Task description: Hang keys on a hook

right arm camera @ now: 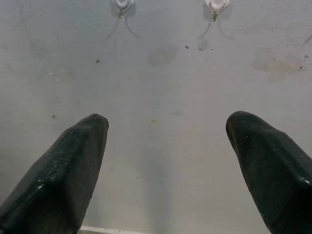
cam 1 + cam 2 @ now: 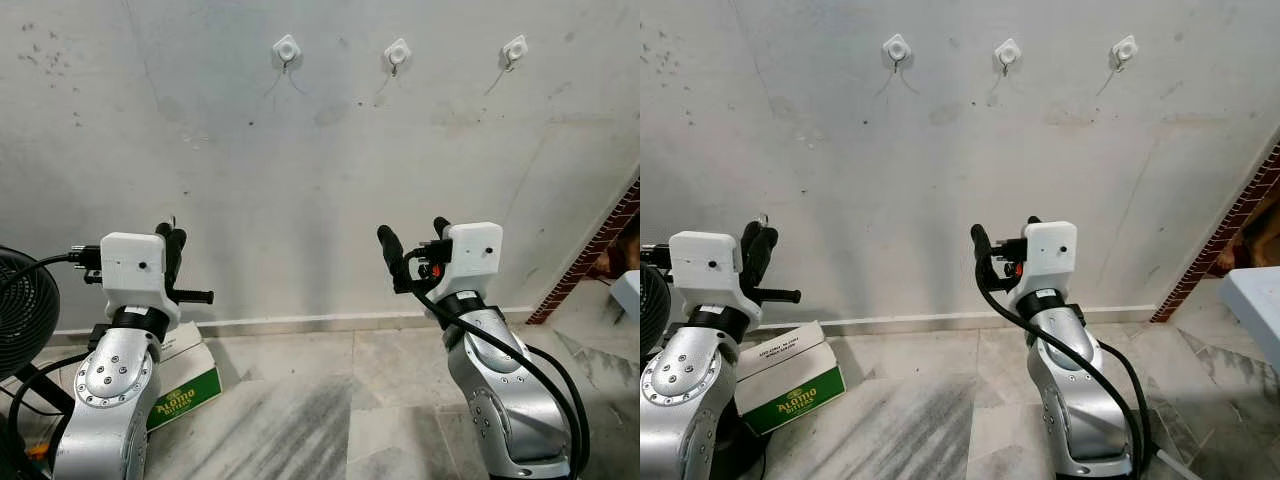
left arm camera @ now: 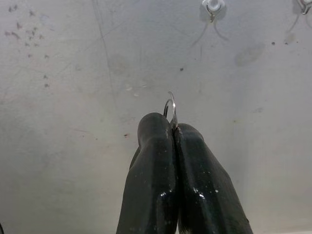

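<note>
Facing a pale wall (image 2: 320,180), the robot holds both arms raised at about the same height, well below a row of three white hooks. The left gripper (image 3: 173,127) has its fingers (image 3: 151,161) pressed fully together, pinching a thin metal key ring (image 3: 170,108) whose loop stands up just above the fingertips; in the right eye view the ring shows as a small glint at the tip of that gripper. Whether any keys hang below the ring cannot be told, since the fingers hide that part. The right gripper (image 1: 165,131) stands wide open and holds nothing.

The hooks are the left hook (image 2: 287,50), the middle hook (image 2: 398,54) and the right hook (image 2: 514,50). The left hook lies up and toward the robot's right from the held ring, and it is the nearest of the three to the left gripper. The ring is well apart from it.

Judgement: the task stands at the approach stage, with the ring grasped and not yet hung. The coming move calls for raising the left arm and shifting it slightly rightward, then bringing the ring's opening over the hook's prong. The ring appears edge-on in the left wrist view, so its plane may need turning to meet the prong.

On the floor (image 2: 300,400), a cardboard box (image 2: 790,385) lies beside the left arm, with a black fan (image 2: 25,310) at the far left.
</note>
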Controlling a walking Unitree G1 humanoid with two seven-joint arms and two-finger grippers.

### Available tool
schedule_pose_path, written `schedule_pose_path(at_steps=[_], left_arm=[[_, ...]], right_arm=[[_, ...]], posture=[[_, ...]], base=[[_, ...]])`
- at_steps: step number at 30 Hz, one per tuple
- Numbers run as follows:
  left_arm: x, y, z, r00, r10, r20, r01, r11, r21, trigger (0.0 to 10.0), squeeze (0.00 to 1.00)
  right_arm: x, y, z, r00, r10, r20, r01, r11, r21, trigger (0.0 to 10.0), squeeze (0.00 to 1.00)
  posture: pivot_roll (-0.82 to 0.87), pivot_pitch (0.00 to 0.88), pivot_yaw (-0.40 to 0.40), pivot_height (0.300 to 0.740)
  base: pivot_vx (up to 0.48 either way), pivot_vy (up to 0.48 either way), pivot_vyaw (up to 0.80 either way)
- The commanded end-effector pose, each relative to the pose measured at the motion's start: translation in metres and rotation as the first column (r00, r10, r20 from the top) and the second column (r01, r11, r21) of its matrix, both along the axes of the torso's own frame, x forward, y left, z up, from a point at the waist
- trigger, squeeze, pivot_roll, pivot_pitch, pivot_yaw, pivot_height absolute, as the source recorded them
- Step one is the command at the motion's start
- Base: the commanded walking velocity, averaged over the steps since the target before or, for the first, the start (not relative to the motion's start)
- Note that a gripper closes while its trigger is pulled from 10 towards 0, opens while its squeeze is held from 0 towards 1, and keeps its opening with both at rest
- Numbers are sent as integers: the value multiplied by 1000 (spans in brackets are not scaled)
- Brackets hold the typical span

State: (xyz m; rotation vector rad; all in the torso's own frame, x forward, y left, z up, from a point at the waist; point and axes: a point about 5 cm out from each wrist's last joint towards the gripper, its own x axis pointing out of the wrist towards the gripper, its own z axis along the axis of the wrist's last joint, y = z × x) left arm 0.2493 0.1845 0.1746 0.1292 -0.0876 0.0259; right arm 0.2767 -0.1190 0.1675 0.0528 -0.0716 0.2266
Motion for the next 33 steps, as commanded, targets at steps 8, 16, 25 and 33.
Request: schedule_pose_path(at_steps=[8, 16, 25, 33], left_arm=[[1, 0, 3, 1000, -8, 19, 8, 1000, -5, 10000, 0], [1, -1, 4, 1000, -18, 22, 18, 1000, -10, 10000, 0], [2, -2, 4, 999, -23, 26, 23, 1000, -10, 10000, 0], [2, -3, 4, 999, -22, 25, 23, 1000, -9, 10000, 0]], right_arm=[[-2, 4, 3, 999, 37, 11, -37, 999, -12, 10000, 1000], [-2, 5, 3, 999, 42, 12, -42, 999, -19, 10000, 161], [-1, 5, 3, 999, 42, 15, -42, 999, -26, 10000, 0], [0, 6, 3, 999, 40, 16, -40, 999, -27, 10000, 0]], posture=[[71, 0, 6, 740], [68, 0, 6, 740], [68, 0, 7, 740], [69, 0, 9, 740]], base=[[172, 0, 0], [337, 0, 0], [386, 0, 0], [390, 0, 0]])
